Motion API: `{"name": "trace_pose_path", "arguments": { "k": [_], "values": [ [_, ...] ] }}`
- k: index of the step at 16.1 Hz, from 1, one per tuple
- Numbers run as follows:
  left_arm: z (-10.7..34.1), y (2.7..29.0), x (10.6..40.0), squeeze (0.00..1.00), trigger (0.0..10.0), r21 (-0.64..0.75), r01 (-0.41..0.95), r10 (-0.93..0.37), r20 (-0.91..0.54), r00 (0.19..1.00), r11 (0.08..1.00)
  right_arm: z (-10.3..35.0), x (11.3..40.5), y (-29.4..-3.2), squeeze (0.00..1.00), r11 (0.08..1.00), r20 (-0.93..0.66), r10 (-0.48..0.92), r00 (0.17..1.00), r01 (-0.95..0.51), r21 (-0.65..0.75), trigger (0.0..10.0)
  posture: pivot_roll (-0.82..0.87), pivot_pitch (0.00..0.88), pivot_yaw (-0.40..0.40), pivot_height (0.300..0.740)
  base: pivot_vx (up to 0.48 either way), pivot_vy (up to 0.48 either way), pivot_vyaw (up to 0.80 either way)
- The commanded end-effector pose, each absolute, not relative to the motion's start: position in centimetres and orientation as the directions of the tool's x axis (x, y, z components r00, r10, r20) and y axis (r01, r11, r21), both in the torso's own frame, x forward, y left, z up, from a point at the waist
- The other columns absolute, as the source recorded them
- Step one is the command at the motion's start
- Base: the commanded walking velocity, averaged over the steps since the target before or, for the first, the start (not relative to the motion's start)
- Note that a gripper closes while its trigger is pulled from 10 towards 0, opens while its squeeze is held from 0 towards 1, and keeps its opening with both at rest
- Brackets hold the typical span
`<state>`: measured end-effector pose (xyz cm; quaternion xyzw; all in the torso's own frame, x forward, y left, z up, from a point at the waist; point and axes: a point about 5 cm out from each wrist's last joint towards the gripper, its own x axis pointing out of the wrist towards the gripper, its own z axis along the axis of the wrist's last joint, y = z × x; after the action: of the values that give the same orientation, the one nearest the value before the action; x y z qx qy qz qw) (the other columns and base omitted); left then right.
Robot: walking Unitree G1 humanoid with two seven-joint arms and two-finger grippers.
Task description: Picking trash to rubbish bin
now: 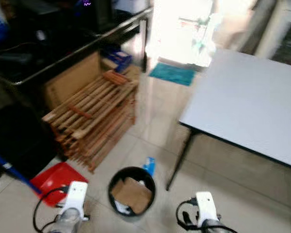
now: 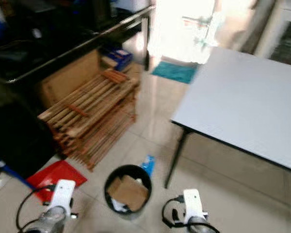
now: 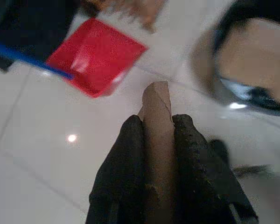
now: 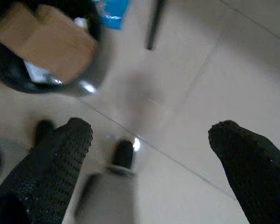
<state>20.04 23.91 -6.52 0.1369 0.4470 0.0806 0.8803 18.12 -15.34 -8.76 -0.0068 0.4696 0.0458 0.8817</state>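
Two arms show at the bottom of my head view, with the black rubbish bin point(image 1: 131, 193) standing on the tiled floor point(image 1: 150, 121) between them. My left tool point(image 3: 157, 140) is clamped on a brown cardboard tube point(image 3: 157, 135); from the wrist camera I see both black fingers point(image 3: 126, 163) pressed against its sides, the tube end sticking out past the tips. It hangs over the floor, near the bin's rim but not above the opening. My right tool point(image 4: 149, 140) is spread wide with nothing between its fingers point(image 4: 65, 149), held over bare tile on the other side of the bin.

Inside the bin I can see a folded piece of brown cardboard point(image 1: 131, 194) lying on top, with some white scraps point(image 1: 120, 207) under it. A blue wrapper point(image 1: 149, 165) lies on the floor just beside the bin, on its far side, close to the black leg point(image 1: 179, 160) of the grey tabletop point(image 1: 252, 102). A red dustpan point(image 1: 58, 177) with a blue handle point(image 1: 9, 170) rests on the floor to the left of my left arm. Behind it stands a slatted wooden rack point(image 1: 94, 116), with a flat sheet of cardboard point(image 1: 70, 80) leaning beside it. A teal mat point(image 1: 172, 74) lies further off at the bright doorway. Everything in the head views is somewhat blurred.
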Motion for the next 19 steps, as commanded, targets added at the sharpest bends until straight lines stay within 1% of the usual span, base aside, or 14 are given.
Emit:
{"name": "trace_pose_path", "arguments": {
  "k": [1, 8, 12, 16, 19],
  "values": [
    [-6.5, 23.7, 20.2, 0.0, 10.0, 0.306, -0.022, 0.26, -0.767, 0.586, 0.952, -8.6, 18.4, -15.3, 0.0, 0.996, -0.825, 0.073, 0.56, -0.088, 0.028, 10.0, 0.02, 0.069, -0.026, 0.74, 0.442, 0.0, 0.0],
    [-6.4, 23.6, 20.4, 0.0, 10.0, 0.307, -0.021, 0.258, -0.762, 0.593, 0.952, -8.7, 18.4, -15.1, 0.0, 0.995, -0.827, 0.079, 0.557, -0.093, 0.032, 10.0, 0.02, 0.08, -0.026, 0.74, 0.442, 0.0, 0.0],
    [-6.3, 23.2, 20.8, 0.0, 10.0, 0.283, -0.019, 0.235, -0.756, 0.611, 0.959, -8.4, 18.8, -15.0, 0.0, 0.993, -0.818, 0.098, 0.567, -0.113, 0.041, 10.0, 0.01, 0.086, -0.027, 0.74, 0.0, 0.0, 0.0],
    [-5.6, 22.2, 22.4, 0.0, 10.0, 0.254, 0.041, 0.169, -0.745, 0.646, 0.966, -7.7, 20.1, -14.6, 0.0, 0.981, -0.794, 0.149, 0.589, -0.19, 0.043, 10.0, 0.0, 0.103, -0.032, 0.74, 0.0, 0.0, 0.0],
    [-4.5, 21.3, 24.2, 0.0, 10.0, 0.239, 0.068, 0.129, -0.716, 0.686, 0.969, -7.0, 21.3, -14.1, 0.0, 0.965, -0.769, 0.213, 0.602, -0.254, 0.069, 10.0, -0.02, 0.123, -0.041, 0.74, 0.0, 0.0, 0.0]
  ]
}}
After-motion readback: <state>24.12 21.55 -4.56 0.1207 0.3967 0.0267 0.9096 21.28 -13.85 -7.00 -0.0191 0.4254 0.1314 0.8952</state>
